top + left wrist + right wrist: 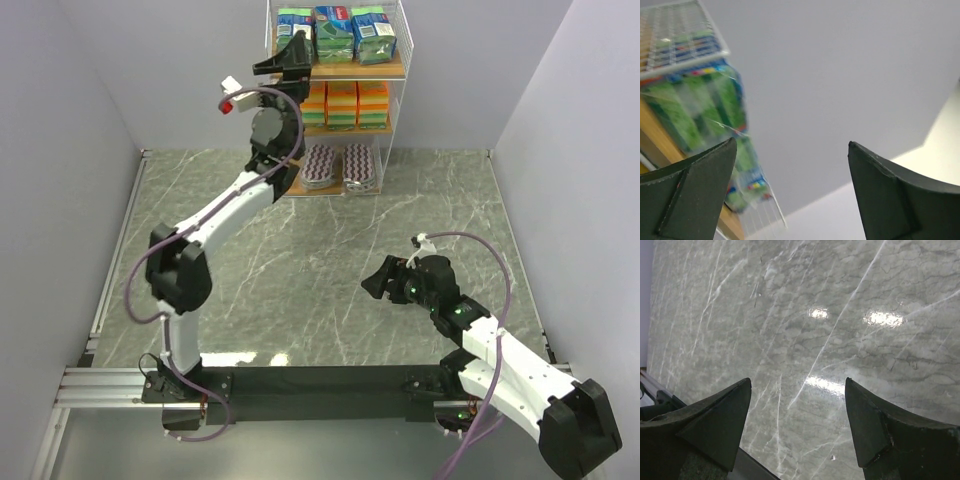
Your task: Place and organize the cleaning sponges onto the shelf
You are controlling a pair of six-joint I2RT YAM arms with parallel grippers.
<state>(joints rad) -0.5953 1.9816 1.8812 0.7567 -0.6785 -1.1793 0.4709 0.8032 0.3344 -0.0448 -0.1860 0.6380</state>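
While every sponge in sight sits on the shelf (402, 60), the top view shows packs (335, 22) on the upper board, blocks (343, 103) below them and pads (345, 165) lowest. The left hand (285, 62) hangs raised, with the packs just to its right. The right hand (378, 283) hovers low over the table (300, 240), well apart from the shelf.

From the left wrist, the left hand (791, 145) is spread wide and holds nothing; the packs (695, 110) and wire (675, 30) lie close beside one finger.

From the right wrist, the right hand (797, 382) is wide too, over bare table (840, 290).

The risk, I judge, is a sideways swing of the left hand snagging the wire or shoving the packs askew, perhaps rocking the narrow shelf.
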